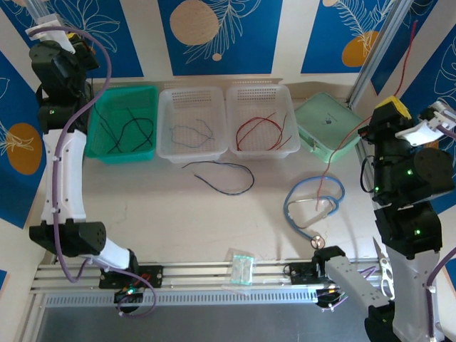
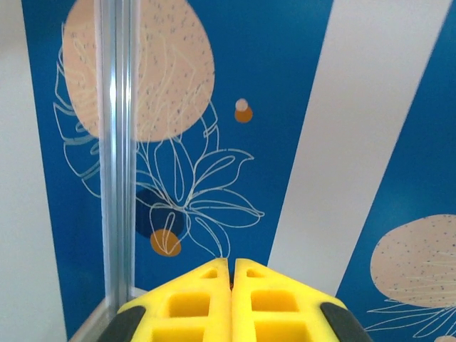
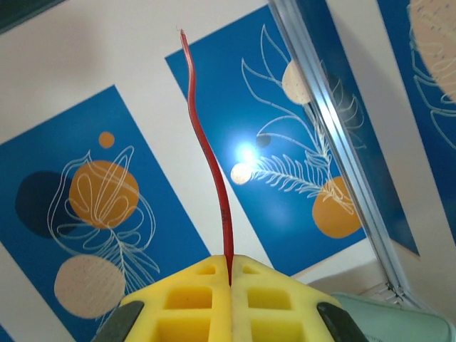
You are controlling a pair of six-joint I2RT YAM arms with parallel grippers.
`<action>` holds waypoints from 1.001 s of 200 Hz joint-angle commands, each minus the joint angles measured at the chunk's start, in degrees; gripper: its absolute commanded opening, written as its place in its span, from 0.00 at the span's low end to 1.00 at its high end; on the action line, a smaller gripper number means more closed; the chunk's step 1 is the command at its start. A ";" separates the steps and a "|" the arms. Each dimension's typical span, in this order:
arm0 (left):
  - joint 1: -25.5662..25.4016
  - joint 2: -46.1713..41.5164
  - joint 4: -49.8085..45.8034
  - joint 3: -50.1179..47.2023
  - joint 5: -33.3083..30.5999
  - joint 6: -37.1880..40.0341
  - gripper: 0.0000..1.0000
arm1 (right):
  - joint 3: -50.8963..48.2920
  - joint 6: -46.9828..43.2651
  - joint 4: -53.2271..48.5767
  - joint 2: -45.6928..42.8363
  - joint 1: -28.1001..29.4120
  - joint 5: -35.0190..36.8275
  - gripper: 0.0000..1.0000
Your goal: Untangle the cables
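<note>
Two grippers are up in the air, and both are closed. The left gripper (image 2: 231, 267) has its yellow fingers pressed together with a thin black cable between them. It faces a blue and white wall. The right gripper (image 3: 229, 263) is pinching a thin red cable (image 3: 206, 149). That cable sticks up from between the fingers and bends a little at the top.

Three trays sit in a row at the back of the worktop (image 1: 178, 221). The green tray (image 1: 121, 154) on the left has black cables (image 1: 135, 128) in it. The middle tray (image 1: 192, 91) has a thin blue cable (image 1: 189, 132). The next tray (image 1: 260, 87) has more red cables (image 1: 256, 128).

One dark cable (image 1: 235, 164) lies loose in a loop on the worktop, just in front of the middle tray. A light-blue stethoscope (image 1: 288, 205) lies curled up more to the right. A thin red line crosses over it. That line is part of the cable being pinched.
</note>
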 commanded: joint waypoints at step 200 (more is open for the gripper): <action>1.31 33.21 -11.30 -11.85 8.97 -22.03 0.00 | 4.50 -1.22 -4.76 3.46 1.83 -5.58 0.00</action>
